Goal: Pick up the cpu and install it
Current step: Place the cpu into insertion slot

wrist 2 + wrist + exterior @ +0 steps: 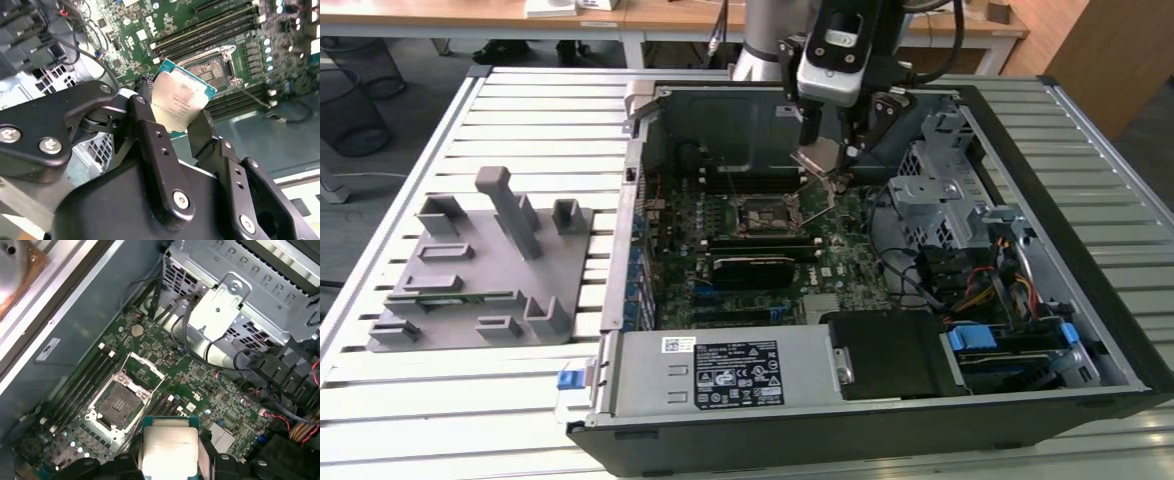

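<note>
While over motherboard (200, 382), cpu (169, 447) in end effector (172, 116)

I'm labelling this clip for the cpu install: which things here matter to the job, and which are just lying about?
In the job: cpu, held in the pincer; socket.
Lying about: grey tray, power supply, drive cage.

Items counted: one slatted surface (534, 120); one open computer case (1110, 330); one motherboard (761, 275); one processor socket (119, 402); one coin cell (136, 330); one power supply (720, 375); one grey tray (480, 265), at the exterior view's left; one cpu (180, 100); one gripper (174, 114) with two fingers (150, 135); one robot arm (761, 40).
</note>
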You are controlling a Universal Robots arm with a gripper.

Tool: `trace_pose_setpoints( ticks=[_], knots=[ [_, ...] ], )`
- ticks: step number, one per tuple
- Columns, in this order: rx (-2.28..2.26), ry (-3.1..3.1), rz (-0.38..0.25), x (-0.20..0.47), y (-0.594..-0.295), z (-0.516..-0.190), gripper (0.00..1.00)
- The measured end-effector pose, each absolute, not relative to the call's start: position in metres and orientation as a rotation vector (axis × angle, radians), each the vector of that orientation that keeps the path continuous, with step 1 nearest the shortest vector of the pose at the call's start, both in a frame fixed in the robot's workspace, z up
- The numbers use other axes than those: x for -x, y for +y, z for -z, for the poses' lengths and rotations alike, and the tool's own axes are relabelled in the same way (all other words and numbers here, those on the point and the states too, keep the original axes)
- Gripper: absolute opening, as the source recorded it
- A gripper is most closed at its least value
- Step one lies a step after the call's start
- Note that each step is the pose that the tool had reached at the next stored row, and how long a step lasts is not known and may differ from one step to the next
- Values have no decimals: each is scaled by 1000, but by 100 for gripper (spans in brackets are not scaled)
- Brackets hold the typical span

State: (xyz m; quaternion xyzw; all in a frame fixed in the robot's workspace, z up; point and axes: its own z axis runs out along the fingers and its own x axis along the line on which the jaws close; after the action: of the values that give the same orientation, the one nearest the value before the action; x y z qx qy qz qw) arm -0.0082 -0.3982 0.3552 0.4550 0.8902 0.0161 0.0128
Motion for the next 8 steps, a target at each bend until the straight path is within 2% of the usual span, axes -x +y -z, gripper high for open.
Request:
trace_pose_setpoints(
  ticks=[8],
  knots=[
    [-1585, 2680, -48, 8, -398, -354, 53]
  ],
)
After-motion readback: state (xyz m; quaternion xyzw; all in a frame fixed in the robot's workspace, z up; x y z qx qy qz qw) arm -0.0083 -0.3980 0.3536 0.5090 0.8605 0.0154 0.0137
